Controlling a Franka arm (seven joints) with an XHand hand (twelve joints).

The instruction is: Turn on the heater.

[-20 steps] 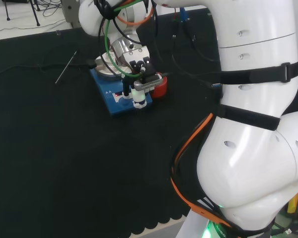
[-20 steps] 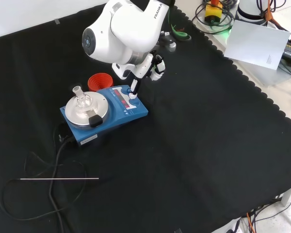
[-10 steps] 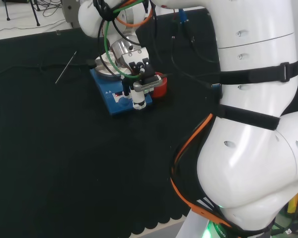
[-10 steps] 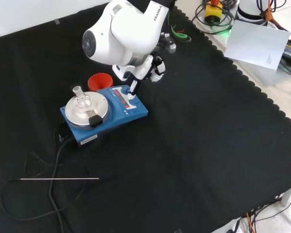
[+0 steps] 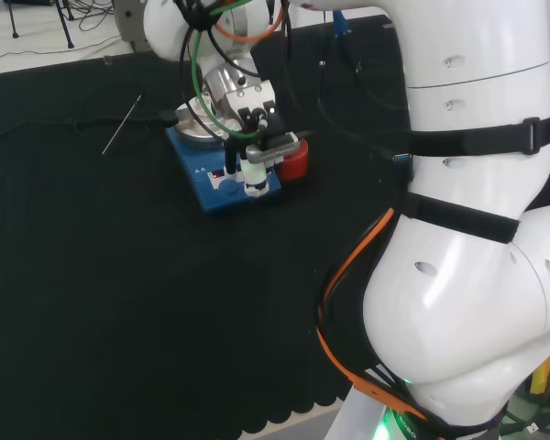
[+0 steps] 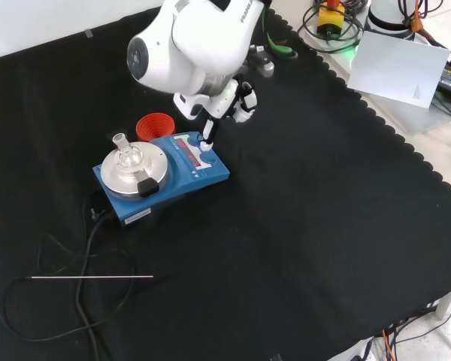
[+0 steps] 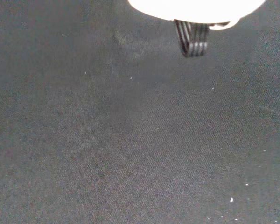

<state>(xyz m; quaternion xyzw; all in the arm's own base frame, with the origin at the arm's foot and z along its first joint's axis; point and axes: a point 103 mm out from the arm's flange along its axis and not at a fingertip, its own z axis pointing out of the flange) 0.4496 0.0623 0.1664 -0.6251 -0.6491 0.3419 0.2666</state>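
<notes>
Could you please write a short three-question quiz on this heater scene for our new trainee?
1. True or false: a small glass flask stands on the round plate of the blue heater.
2. In the front view, the red funnel sits: A) on the plate; B) on the cloth just behind the heater; C) beside the thin rod.
3. Which part of the heater is the hand at?

Key: 1 true; 2 B; 3 the front control panel, one of the fingers pointing down at it.

Blue heater (image 6: 188, 174) with silver top plate (image 6: 131, 167), red ribbed ring (image 6: 155, 125), all on black cloth (image 6: 301, 226)
</notes>
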